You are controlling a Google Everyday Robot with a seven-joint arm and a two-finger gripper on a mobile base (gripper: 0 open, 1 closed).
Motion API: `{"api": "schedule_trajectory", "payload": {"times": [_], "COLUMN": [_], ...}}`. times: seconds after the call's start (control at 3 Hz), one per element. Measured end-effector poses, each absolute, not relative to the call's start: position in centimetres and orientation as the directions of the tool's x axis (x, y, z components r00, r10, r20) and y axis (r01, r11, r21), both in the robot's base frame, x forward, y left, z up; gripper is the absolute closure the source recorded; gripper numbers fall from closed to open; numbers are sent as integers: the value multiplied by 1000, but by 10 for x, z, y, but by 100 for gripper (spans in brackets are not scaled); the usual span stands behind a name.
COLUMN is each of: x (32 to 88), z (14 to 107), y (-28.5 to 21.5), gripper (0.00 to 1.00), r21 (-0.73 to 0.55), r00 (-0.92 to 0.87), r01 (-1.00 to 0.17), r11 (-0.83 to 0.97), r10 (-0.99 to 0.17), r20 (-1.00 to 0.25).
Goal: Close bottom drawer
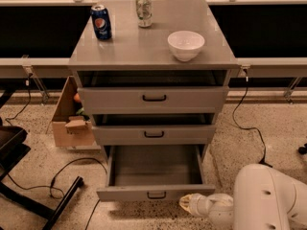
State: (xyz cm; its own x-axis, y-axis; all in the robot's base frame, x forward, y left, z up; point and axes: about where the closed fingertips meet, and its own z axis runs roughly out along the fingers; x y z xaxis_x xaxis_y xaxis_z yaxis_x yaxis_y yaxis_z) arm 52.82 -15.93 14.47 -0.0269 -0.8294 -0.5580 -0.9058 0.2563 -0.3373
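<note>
Grey bottom drawer pulled out, pincer just beside its front panel's right end, grip state unclear

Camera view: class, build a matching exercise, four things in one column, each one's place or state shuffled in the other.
1 blue can
2 white bowl
3 bottom drawer
4 gripper

A pulled out, open
B low, beside the drawer front's right end
C cabinet top, right side
D cabinet top, back left

Pairs: 1-D, 2-C, 3-A, 4-B
</note>
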Motion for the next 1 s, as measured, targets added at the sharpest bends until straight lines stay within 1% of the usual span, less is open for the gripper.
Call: {"api": "schedule_trajectory", "payload": {"times": [0.33,0.67,1.0], "x": [560,571,615], "z": [125,120,118], "y": [-149,-145,-144], "gripper": [100,100,100], "r21": [-367,-383,-442], "r00": [18,40,101], "r01": [-895,-889,-862], "r11": [253,251,248], "r10": [-803,-791,-770], "r20": [-596,-611,-630]}}
